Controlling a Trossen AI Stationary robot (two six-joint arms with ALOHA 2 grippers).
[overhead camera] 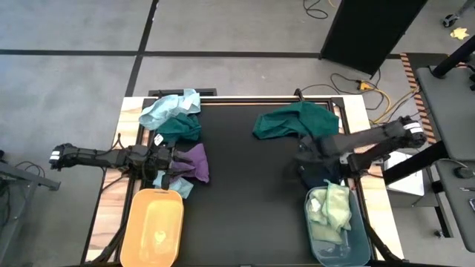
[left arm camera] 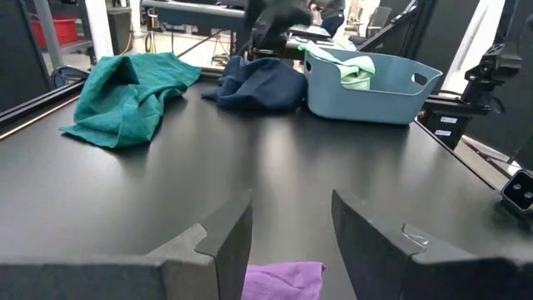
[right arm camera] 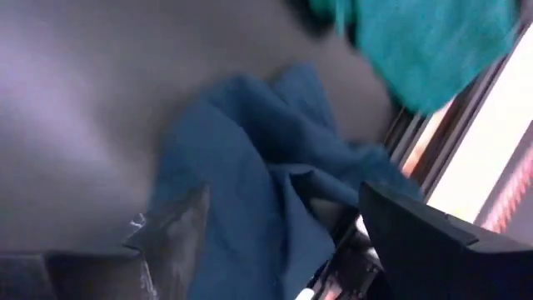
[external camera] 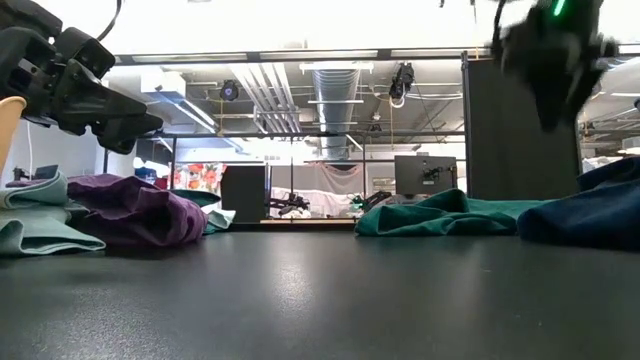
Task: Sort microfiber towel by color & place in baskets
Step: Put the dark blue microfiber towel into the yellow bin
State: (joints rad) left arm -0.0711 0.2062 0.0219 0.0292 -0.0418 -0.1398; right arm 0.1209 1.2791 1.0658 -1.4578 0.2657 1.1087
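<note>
My left gripper (overhead camera: pixel 178 159) (left arm camera: pixel 291 208) hangs open just above a crumpled purple towel (overhead camera: pixel 195 163) (left arm camera: pixel 283 279) near the table's left edge, clear of it in the low view (external camera: pixel 135 120). My right gripper (overhead camera: pixel 303 154) (right arm camera: pixel 283 217) is open above a navy towel (overhead camera: pixel 320 174) (right arm camera: pixel 250 167) (external camera: pixel 590 215) lying beside the grey-blue basket (overhead camera: pixel 362 222) (left arm camera: pixel 375 92). That basket holds pale yellow-green towels (overhead camera: pixel 330 208). The orange-yellow basket (overhead camera: pixel 133 222) sits at the near left. A dark green towel (overhead camera: pixel 293 122) (left arm camera: pixel 125 96) lies at the far right.
More towels lie at the far left: a light blue one (overhead camera: pixel 171 107) partly over a dark green one (overhead camera: pixel 179 127); another light blue one (overhead camera: pixel 178 185) lies under the purple towel. The black mat's middle (overhead camera: pixel 252 200) is bare. Cables (overhead camera: pixel 371 93) run beyond the far right corner.
</note>
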